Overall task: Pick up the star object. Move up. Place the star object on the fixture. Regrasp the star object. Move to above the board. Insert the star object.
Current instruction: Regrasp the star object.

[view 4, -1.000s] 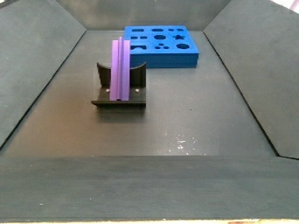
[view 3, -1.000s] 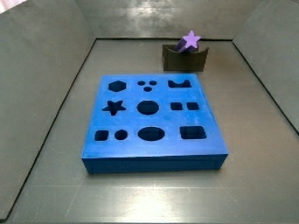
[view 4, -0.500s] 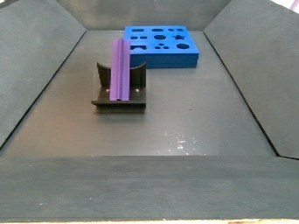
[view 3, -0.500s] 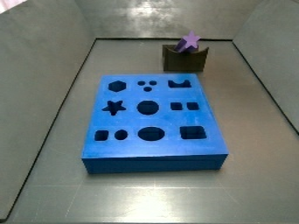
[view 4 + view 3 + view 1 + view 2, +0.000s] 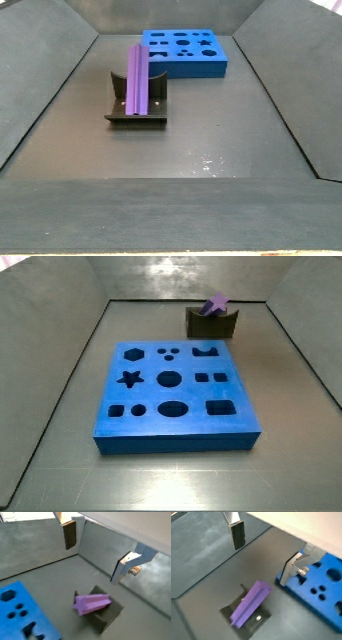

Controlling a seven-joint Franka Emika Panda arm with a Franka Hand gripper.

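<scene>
Light purple star object leaning tilted in the dark fixture, centre-left; blue board behind, apart; open gripper above.

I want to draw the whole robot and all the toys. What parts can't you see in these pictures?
- The robot arm: absent from both side views; only the gripper shows, open above the fixture, its fingers cut off by the frame edge.
- The dark block fixture: its notch is hidden by the light purple star bar.
- The blue slab board: cut off in both wrist views.

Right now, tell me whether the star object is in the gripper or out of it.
Out. The star object rests on the fixture; the gripper hangs above it, open, fingers apart with nothing between.
</scene>
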